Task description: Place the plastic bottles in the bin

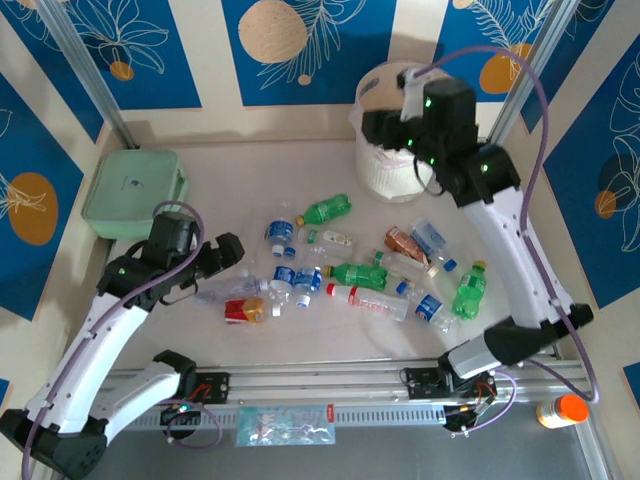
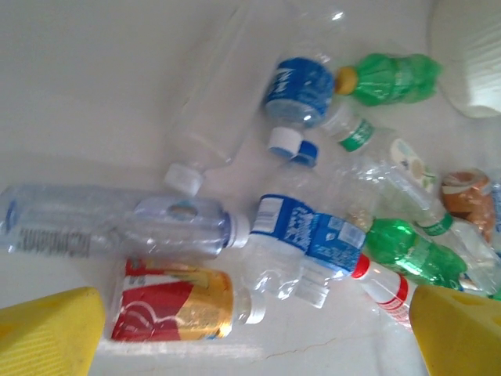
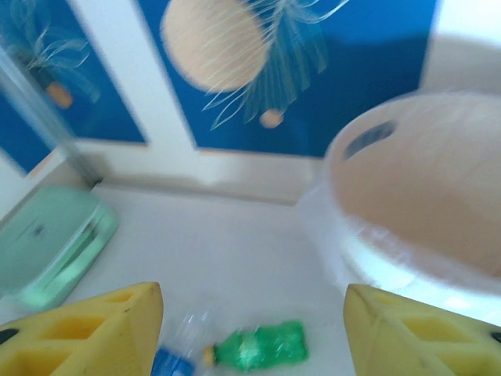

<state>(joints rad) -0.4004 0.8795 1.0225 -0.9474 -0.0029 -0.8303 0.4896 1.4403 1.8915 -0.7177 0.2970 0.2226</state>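
**Bottles all over the table, both claws empty**

So the plastic bottles [image 1: 357, 275] are lying in a loose heap mid-table, between the two arms, and none of them are standing. I count three green ones. The clear ones with blue, red or green labels overlap so much that I can only say roughly ten more.

The bin [image 1: 385, 182] sits a little right of centre by the back wall, just behind the heap. In the top view the right arm's wrist hangs over its mouth and covers most of the rim. The right wrist view is blurry, so I can't tell what's inside.

The right gripper [image 3: 252, 301] has its fingers spread with nothing between them, up by the bin, with one green bottle [image 3: 262, 345] on the table below. The left gripper [image 2: 254, 313] is wide apart and empty too. It hovers well above the table at the heap's left end, near a red-and-gold labelled bottle [image 2: 176, 305].

There's also one pale green lidded box [image 1: 135, 190] far left, and one orange-capped bottle [image 1: 562, 410] at the near right corner, outside the rail.
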